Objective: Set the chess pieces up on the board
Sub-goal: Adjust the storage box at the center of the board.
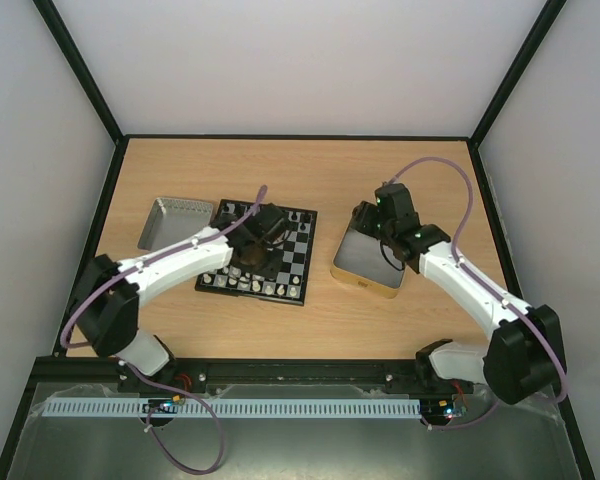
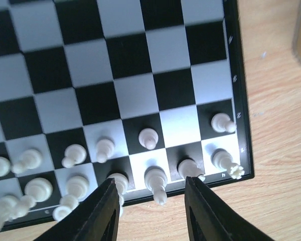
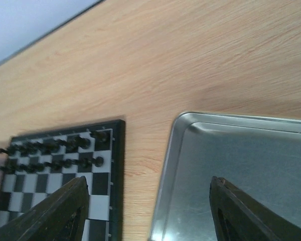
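**Task items.** The board (image 1: 293,258) lies on the wooden table (image 1: 380,330), between the grey metal tray (image 1: 172,222) on its left and the gold-sided tin (image 1: 365,270) on its right. It touches neither. The white chess pieces (image 2: 104,149) stand upright in two rows along the board's near edge. The black pieces (image 3: 50,149) occupy the two rows at the far edge. In the left wrist view, note that one square of the white pawn row, second from the right-hand border, carries no pawn.

**Left arm.** The left gripper (image 2: 149,182) hangs low over the near edge of the board with its jaws released. One back-row white piece (image 2: 156,178) stands in the gap between the two fingers (image 2: 98,216), with clearance on both sides. The left finger's tip overlaps the neighbouring back-row piece in that view, so you cannot tell whether they touch.

**Right arm.** The right gripper (image 3: 148,179) is over the far part of the tin, above its left rim. Its jaws are spread wide and grasp nothing. The right wrist view shows the tin's silvery inner face under the right finger, and the board's black-piece corner beyond the left finger.
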Controlling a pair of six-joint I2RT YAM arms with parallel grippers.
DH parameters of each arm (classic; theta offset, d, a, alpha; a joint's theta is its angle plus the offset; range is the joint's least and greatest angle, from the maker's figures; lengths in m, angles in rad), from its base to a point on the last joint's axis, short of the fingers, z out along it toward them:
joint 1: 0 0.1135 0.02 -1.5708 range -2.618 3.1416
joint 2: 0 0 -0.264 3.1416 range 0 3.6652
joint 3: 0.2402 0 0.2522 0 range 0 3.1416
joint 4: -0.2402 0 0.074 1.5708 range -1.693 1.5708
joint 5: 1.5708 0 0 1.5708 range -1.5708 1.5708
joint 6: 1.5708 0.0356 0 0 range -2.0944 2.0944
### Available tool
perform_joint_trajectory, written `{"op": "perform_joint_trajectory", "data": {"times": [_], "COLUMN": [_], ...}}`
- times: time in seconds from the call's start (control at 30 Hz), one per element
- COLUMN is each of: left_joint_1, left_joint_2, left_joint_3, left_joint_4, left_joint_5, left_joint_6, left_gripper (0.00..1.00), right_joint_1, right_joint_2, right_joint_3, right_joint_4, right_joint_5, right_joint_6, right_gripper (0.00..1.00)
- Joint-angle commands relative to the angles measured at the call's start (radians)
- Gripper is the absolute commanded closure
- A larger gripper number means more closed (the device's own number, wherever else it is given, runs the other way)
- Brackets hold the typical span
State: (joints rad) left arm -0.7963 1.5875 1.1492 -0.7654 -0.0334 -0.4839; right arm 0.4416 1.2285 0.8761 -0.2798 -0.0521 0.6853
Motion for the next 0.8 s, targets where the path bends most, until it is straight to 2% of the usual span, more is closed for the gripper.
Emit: {"op": "perform_joint_trajectory", "data": {"times": [0.0,0.2,0.33,0.57,0.77], "left_joint_1": [0.032,0.110,0.145,0.186,0.210], "left_joint_2": [-0.122,-0.236,-0.267,-0.305,-0.334], "left_joint_3": [-0.019,-0.076,-0.096,-0.128,-0.147], "left_joint_4": [0.059,0.146,0.165,0.188,0.197], "left_joint_5": [-0.050,-0.023,0.013,0.040,0.049], "left_joint_6": [-0.016,-0.005,0.022,0.046,0.056], "left_gripper": [0.61,0.58,0.57,0.56,0.55], "right_joint_1": [-0.024,-0.109,-0.131,-0.158,-0.165], "right_joint_2": [0.065,0.201,0.334,0.538,0.654], "right_joint_3": [0.075,0.131,0.221,0.374,0.464], "right_joint_4": [-0.100,-0.185,-0.258,-0.284,-0.322], "right_joint_5": [0.049,0.063,0.113,0.144,0.098], "right_joint_6": [-0.209,-0.398,-0.480,-0.570,-0.638], "right_gripper": [0.38,0.46,0.43,0.36,0.40]}}
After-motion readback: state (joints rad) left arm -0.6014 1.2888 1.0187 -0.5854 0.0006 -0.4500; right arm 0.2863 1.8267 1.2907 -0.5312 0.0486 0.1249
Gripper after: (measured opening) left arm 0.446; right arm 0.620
